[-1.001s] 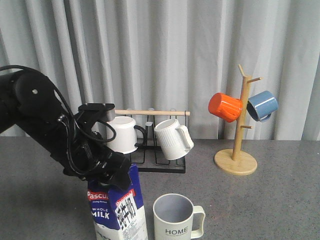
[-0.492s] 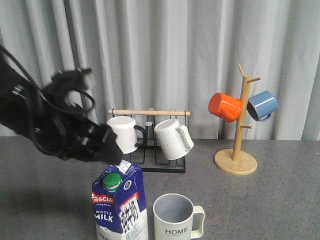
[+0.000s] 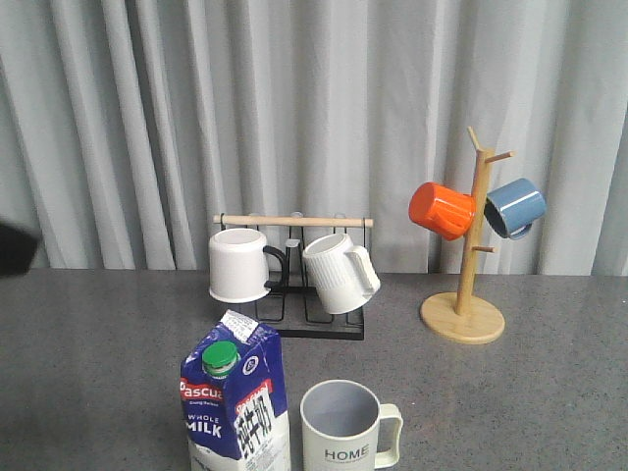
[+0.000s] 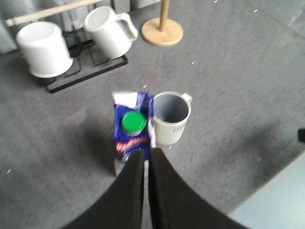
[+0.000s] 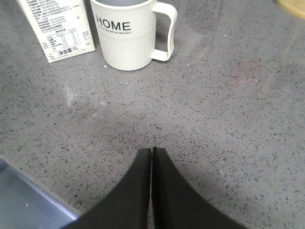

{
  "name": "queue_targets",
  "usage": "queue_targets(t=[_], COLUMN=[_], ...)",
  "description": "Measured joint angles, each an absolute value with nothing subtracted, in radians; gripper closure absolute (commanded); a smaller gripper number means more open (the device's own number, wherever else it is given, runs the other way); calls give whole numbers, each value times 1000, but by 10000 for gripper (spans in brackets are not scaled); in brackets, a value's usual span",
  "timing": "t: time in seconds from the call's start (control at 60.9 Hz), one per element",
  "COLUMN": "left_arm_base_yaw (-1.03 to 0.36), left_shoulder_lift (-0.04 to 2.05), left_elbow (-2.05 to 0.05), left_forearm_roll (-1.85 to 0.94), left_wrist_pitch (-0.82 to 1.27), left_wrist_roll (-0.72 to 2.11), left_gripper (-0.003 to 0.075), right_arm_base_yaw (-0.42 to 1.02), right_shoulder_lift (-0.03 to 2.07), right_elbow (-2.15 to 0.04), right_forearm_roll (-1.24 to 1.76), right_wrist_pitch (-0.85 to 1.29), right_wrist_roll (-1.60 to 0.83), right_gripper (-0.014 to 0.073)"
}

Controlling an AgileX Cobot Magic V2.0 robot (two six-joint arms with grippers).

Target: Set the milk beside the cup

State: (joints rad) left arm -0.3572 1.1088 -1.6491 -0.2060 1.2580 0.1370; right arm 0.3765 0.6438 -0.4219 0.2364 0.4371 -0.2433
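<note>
The milk (image 3: 234,402), a blue and white carton with a green cap, stands upright on the grey table close to the left of the cup (image 3: 343,427), a cream mug marked "HOME" with its handle to the right. In the left wrist view my left gripper (image 4: 147,155) is shut and empty, high above the milk (image 4: 132,126) and the cup (image 4: 170,117). Only a dark bit of the left arm (image 3: 12,247) shows at the front view's left edge. My right gripper (image 5: 151,151) is shut and empty, low over the table, in front of the cup (image 5: 128,36) and the milk (image 5: 57,28).
A black rack (image 3: 294,324) with a wooden bar holds a plain white mug (image 3: 238,265) and a ribbed white mug (image 3: 339,273) at the back. A wooden mug tree (image 3: 463,314) at the back right carries an orange mug (image 3: 442,210) and a blue mug (image 3: 514,207). The table's front edge (image 5: 28,195) is near.
My left gripper has let go of the milk, risen and drawn back to the left, almost out of the front view. The milk stays standing beside the cup.
</note>
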Motion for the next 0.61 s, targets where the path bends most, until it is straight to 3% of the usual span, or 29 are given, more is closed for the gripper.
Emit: queue_targets(t=[0.361,0.607], left_arm_base_yaw=[-357,-357], left_shoulder_lift=[720,555], left_elbow=[-1125,-920], left_forearm_roll=[-191,-191], left_wrist_pitch=[918,916], left_wrist_roll=[80,41], left_gripper=[728,728], right_arm_base_yaw=[377,377], right_shoulder_lift=[644,644], right_elbow=[-422,-422], right_forearm_roll=[236,236], right_wrist_pitch=[436,437], right_wrist_roll=[-243,-243], right_gripper=[599,599])
